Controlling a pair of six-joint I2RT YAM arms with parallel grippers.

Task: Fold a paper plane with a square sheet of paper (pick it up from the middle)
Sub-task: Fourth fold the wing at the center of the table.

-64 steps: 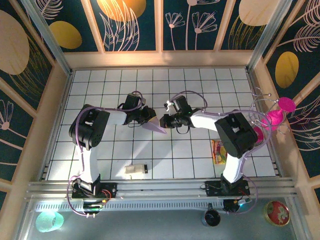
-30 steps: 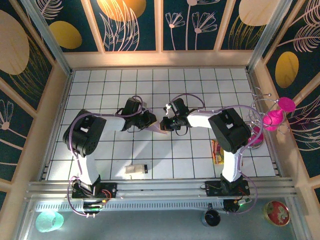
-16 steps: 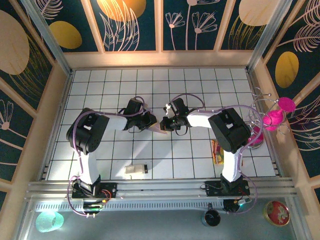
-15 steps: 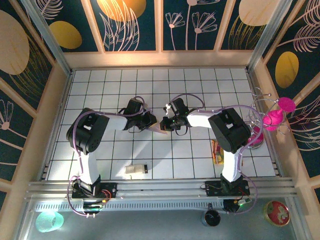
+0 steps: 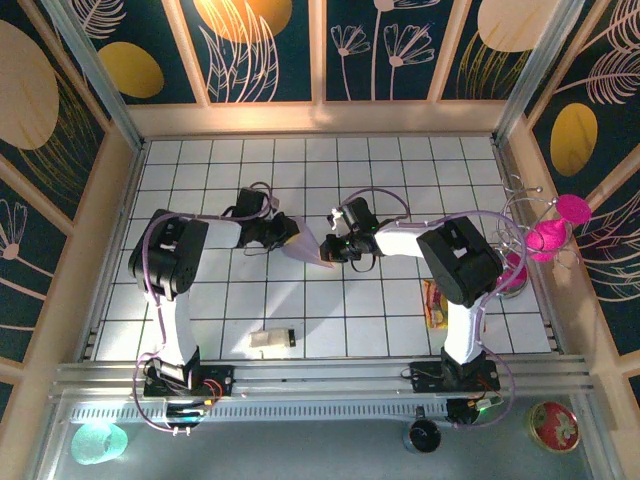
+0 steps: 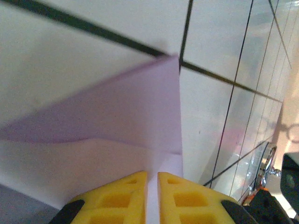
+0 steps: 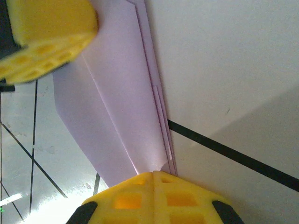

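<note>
The square sheet of paper is folded into a slim lilac paper plane (image 5: 306, 246) and lies between both grippers on the middle of the table. My left gripper (image 5: 284, 233) is shut on its wide end; in the left wrist view the yellow fingertips (image 6: 126, 191) pinch a thin lilac layer of the plane (image 6: 117, 112). My right gripper (image 5: 333, 247) is shut on the pointed end. In the right wrist view its gripper (image 7: 153, 176) clamps the creased plane (image 7: 121, 102), and the left gripper's yellow finger (image 7: 46, 37) shows at the top left.
A small white block with a black end (image 5: 271, 340) lies near the front edge. A colourful snack packet (image 5: 436, 303) lies at the right, beside the right arm. Pink objects on a wire stand (image 5: 548, 236) sit on the right wall.
My left gripper has drawn back to the left and slightly away, so more of the lilac plane shows between the grippers. The right gripper has stayed in place.
</note>
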